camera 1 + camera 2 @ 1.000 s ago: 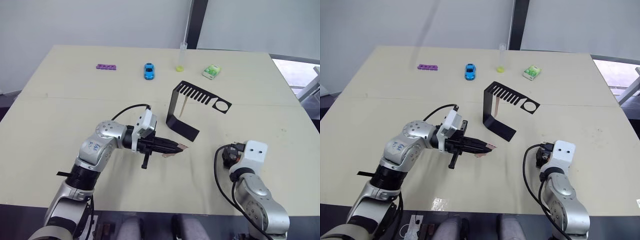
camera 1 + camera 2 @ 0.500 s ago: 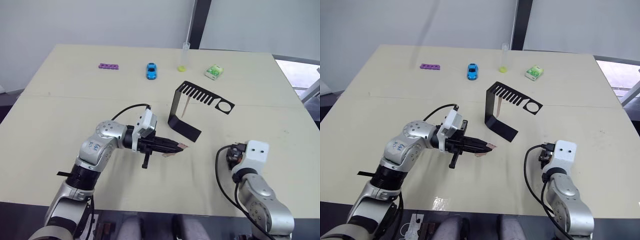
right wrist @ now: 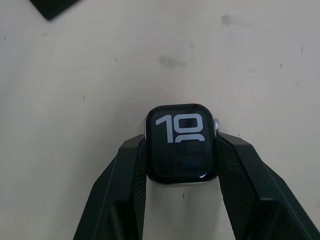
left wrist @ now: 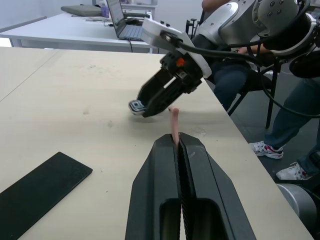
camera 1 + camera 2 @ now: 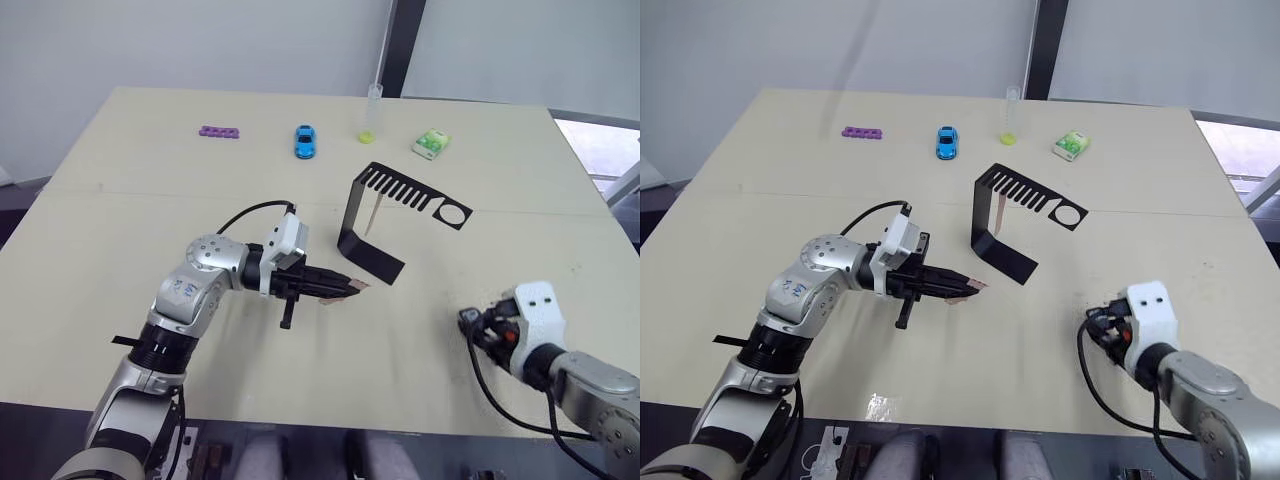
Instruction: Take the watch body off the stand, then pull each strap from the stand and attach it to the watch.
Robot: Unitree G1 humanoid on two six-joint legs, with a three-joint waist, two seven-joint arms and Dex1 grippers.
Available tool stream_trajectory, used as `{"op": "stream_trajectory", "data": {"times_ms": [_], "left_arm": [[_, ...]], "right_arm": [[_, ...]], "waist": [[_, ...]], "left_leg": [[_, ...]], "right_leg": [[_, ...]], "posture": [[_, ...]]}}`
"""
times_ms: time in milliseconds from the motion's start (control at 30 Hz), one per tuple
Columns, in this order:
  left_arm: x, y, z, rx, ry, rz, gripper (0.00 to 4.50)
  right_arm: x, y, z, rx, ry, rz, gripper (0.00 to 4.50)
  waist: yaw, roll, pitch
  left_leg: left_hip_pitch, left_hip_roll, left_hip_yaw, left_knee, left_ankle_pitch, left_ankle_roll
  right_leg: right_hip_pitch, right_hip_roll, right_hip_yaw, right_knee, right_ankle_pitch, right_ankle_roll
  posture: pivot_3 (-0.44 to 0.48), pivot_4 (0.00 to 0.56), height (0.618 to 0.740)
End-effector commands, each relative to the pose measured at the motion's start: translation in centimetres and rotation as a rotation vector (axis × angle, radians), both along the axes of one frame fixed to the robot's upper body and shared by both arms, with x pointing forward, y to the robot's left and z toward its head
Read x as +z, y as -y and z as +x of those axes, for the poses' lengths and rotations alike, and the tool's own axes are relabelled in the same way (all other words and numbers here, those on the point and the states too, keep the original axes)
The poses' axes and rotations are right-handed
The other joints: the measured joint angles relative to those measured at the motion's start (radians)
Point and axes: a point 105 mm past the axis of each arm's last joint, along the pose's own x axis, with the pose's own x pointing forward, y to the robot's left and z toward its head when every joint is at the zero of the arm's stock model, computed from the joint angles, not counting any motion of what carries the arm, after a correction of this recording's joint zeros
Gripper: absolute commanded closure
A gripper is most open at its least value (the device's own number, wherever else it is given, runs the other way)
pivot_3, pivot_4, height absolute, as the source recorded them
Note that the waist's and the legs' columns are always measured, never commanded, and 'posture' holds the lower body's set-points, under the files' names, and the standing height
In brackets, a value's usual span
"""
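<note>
Left gripper [image 5: 352, 285]: fingers pressed together on 1 pink-tan strap [image 4: 174, 122]; the strap's end sticks out past the fingertips. Hangs over the middle of the desk [image 5: 120, 220], just in front of the stand's base.
Right gripper [image 3: 181, 150]: clamped on the watch body [image 3: 181, 145], 1 finger on each side of the case, screen with light digits facing the wrist camera. Sits near the front right corner of the desk; in the left wrist view it holds the watch body low over the surface.
Stand [image 5: 385, 215]: upright right of the desk's centre, flat base towards the front, comb-slotted arm with ring hole pointing to the right edge.
Second strap [image 5: 369, 213]: hangs from the comb arm beside the upright, thin and pale.
Far edge of the desk, left to right: purple block [image 5: 217, 131], blue toy car [image 5: 304, 141], clear tube [image 5: 371, 112] with yellow at its bottom, green-white box [image 5: 431, 143].
Gap: left gripper and right gripper well apart, strap and watch body not touching.
Background: laptop [image 4: 126, 20] on another table and seated people's legs, seen in the left wrist view.
</note>
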Motion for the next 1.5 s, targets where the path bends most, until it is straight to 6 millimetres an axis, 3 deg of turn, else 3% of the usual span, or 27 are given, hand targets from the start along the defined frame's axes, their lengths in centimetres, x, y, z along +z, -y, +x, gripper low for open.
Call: {"op": "stream_trajectory", "data": {"times_ms": [33, 267, 467, 633, 833, 1100, 1500], "left_arm": [[0.8, 0.2, -0.6, -0.026, 0.032, -0.025, 4.50], [0.7, 0.3, -0.8, -0.030, 0.029, -0.023, 4.50], [0.8, 0.4, -0.8, -0.040, 0.030, -0.022, 4.50], [0.9, 0.4, -0.8, -0.042, 0.029, -0.026, 4.50], [1.0, 0.6, -0.7, -0.049, 0.027, -0.029, 4.50], [1.1, 0.7, -0.5, -0.053, 0.027, -0.028, 4.50], [1.2, 0.7, -0.5, -0.045, 0.034, -0.027, 4.50]], "right_arm": [[0.3, 0.4, 0.1, 0.046, 0.034, -0.024, 2.98], [-0.5, 1.4, 0.1, 0.076, 0.053, 0.000, 2.98], [0.4, 2.2, -0.4, 0.155, 0.106, -0.016, 0.09], [1.0, 1.6, -1.4, 0.158, 0.222, 0.011, 0.03], [-0.3, 1.2, -2.3, 0.179, 0.300, 0.068, 0.03], [-1.4, 3.4, -1.6, 0.233, 0.270, 0.085, 0.03], [-1.8, 2.9, -0.4, 0.290, 0.256, 0.111, 0.03]], "waist": [[-0.004, 0.000, 0.000], [-0.002, 0.000, 0.000], [0.000, 0.000, 0.000], [0.002, 0.000, 0.000], [-0.001, 0.000, 0.000], [-0.002, 0.000, 0.000], [0.001, 0.000, 0.000]], "left_leg": [[0.000, 0.000, 0.000, 0.000, 0.000, 0.000], [0.001, 0.001, 0.000, 0.000, 0.001, -0.001], [0.001, 0.001, 0.000, 0.000, 0.001, -0.001], [0.001, 0.001, 0.000, 0.000, 0.001, -0.001], [0.001, 0.001, 0.000, 0.000, 0.001, -0.001], [0.002, 0.001, 0.000, 0.001, 0.001, -0.001], [0.002, 0.001, 0.001, 0.002, 0.001, -0.001]], "right_leg": [[0.000, 0.000, 0.000, 0.000, 0.000, 0.000], [0.000, 0.001, 0.001, 0.001, 0.000, 0.000], [0.000, 0.001, 0.000, 0.001, 0.000, 0.000], [0.000, 0.001, 0.000, 0.001, 0.000, 0.000], [0.000, 0.001, 0.000, 0.001, 0.000, 0.000], [0.001, 0.001, 0.000, 0.001, 0.000, 0.000], [0.001, 0.001, 0.000, 0.001, 0.000, 0.000]], "posture": [[0.000, 0.150, 0.740], [0.000, 0.150, 0.740], [0.000, 0.150, 0.740], [0.000, 0.150, 0.740], [0.000, 0.150, 0.740], [0.000, 0.150, 0.740], [0.000, 0.150, 0.740]]}}
